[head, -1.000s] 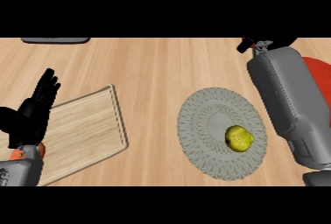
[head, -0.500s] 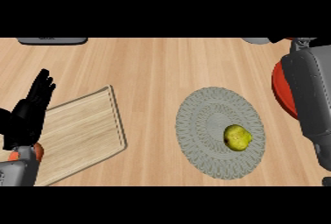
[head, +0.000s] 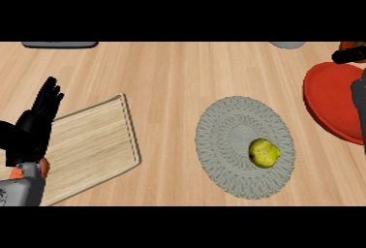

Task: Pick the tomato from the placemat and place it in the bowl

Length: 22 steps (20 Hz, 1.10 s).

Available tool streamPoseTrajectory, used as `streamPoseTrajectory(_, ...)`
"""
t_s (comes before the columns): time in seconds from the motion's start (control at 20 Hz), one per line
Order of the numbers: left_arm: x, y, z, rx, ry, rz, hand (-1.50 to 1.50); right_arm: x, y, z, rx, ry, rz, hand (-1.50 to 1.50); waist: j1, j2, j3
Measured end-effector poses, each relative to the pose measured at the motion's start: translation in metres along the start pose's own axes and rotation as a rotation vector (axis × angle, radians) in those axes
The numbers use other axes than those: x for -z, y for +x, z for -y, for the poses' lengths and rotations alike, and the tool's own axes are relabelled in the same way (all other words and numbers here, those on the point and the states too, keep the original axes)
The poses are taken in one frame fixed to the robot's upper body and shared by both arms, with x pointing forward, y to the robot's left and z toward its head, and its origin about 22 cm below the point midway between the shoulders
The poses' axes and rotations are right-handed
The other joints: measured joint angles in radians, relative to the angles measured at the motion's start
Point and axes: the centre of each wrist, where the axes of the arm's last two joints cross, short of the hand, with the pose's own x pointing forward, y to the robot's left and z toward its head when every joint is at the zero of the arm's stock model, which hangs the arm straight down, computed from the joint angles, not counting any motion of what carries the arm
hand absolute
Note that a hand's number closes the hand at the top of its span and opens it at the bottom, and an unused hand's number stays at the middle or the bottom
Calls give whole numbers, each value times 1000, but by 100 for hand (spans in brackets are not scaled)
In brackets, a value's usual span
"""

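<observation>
A yellow-green tomato (head: pixel 265 152) lies on the right part of the round grey placemat (head: pixel 229 131), which sits on the wooden worktop (head: pixel 178 72) right of centre. The red bowl (head: pixel 330 104) stands just right of the placemat at the right edge, part-hidden by the right arm; whether the right robot hand (head: pixel 349 56), far right, is spread or curled cannot be told. The left robot hand (head: pixel 32 128) rests with fingers straight and wide at the left edge, beside a wooden board (head: pixel 93 145).

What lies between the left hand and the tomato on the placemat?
In the head view, the wooden board, then bare counter, then the grey placemat separate the left hand from the yellow-green tomato.
</observation>
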Motion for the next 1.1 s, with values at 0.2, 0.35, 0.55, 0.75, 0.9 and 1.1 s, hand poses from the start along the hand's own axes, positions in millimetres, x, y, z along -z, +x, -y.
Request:
streamPoseTrajectory(0.2, 4, 2, 1, -5, -1, 1, 0, 22, -28, -7, 9, -1, -10, 150, 1, 1, 0)
streamPoseTrajectory(0.35, 4, 5, 4, -10, -10, 4, 0, 39, -49, -12, 10, -4, -17, 150, 8, 3, 0)
streamPoseTrajectory(0.55, 4, 4, 7, -8, -17, 5, 0, 47, -79, -28, -103, 97, -130, 150, 12, 6, 0)
streamPoseTrajectory(0.75, 0, 3, 2, -5, -19, 8, 0, 57, -111, -33, -86, 199, -221, -150, 16, 7, 1)
streamPoseTrajectory(0.9, 3, 2, 9, -6, -14, 2, 0, 60, -128, -35, -57, 264, -205, -150, 13, 6, 1)
streamPoseTrajectory(1.1, 4, 2, 1, -4, -6, 1, 0, 65, -139, -30, 118, 248, -174, -150, 6, 4, 2)
